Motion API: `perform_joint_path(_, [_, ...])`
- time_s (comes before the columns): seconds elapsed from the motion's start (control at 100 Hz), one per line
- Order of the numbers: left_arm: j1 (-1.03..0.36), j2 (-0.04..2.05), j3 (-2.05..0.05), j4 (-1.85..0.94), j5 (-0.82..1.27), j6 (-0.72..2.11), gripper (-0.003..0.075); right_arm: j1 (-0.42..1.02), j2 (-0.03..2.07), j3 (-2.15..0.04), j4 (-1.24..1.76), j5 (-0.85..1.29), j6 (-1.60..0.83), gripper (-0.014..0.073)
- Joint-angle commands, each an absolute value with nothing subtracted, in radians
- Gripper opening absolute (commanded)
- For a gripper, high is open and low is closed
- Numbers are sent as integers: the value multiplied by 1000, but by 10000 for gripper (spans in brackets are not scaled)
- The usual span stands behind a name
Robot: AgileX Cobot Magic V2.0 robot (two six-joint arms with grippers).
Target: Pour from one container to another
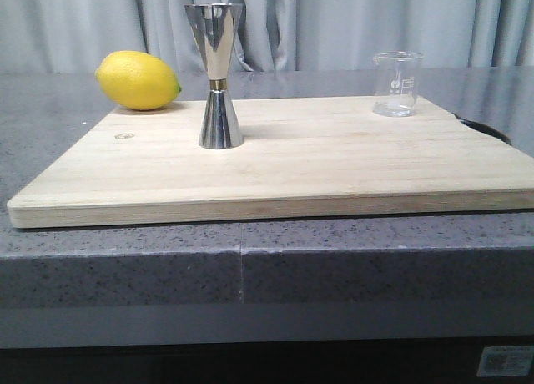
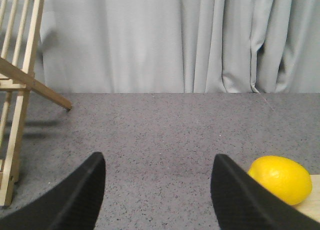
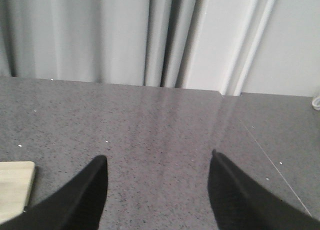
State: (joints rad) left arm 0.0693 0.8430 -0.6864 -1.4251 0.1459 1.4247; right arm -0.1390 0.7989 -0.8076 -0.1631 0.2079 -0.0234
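Left gripper, right gripper apparently agape.

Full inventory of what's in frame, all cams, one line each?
Board: 1, pale wood, on the counter, centre.
Jigger: 1, polished steel with gold waist band, upright on board, left of centre.
Beaker: 1, clear glass with white marks, upright at board's far right.
Lemon: 1, yellow, at board's far left corner.
Counter: 1, grey speckled.
Curtain: grey, behind.
Rack: 1, pale wood, left wrist view only.
Left tool: black fingers, open, empty.
Right tool: black fingers, open, empty.
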Motion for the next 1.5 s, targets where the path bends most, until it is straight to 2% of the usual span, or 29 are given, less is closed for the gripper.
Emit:
perform_joint_path(0.0, [70,787,-681,-1457,119,1414,418,-106,768,-837,-171,136,-25,394])
perform_joint_path(0.07, [70,745,-651,-1469,119,1414,402,-71,748,-828,-181,135,-25,394])
perform_joint_path(0.17, [70,685,-619,-1476,129,1414,326,-26,713,-799,-187,128,-25,364])
perform_joint_path(0.5, [70,622,-609,-1466,203,1416,-20,1,637,-716,-211,132,-25,24])
perform_joint_path(0.61, [70,622,-609,-1464,215,1420,-19,1,617,-696,-230,132,-25,-71])
perform_joint_path(1.18, [70,622,-609,-1498,99,1426,-19,1,608,-679,-249,143,-25,-70])
perform_joint_path(1.49, [70,622,-609,-1498,110,1426,-19,1,608,-679,-249,143,-25,-70])
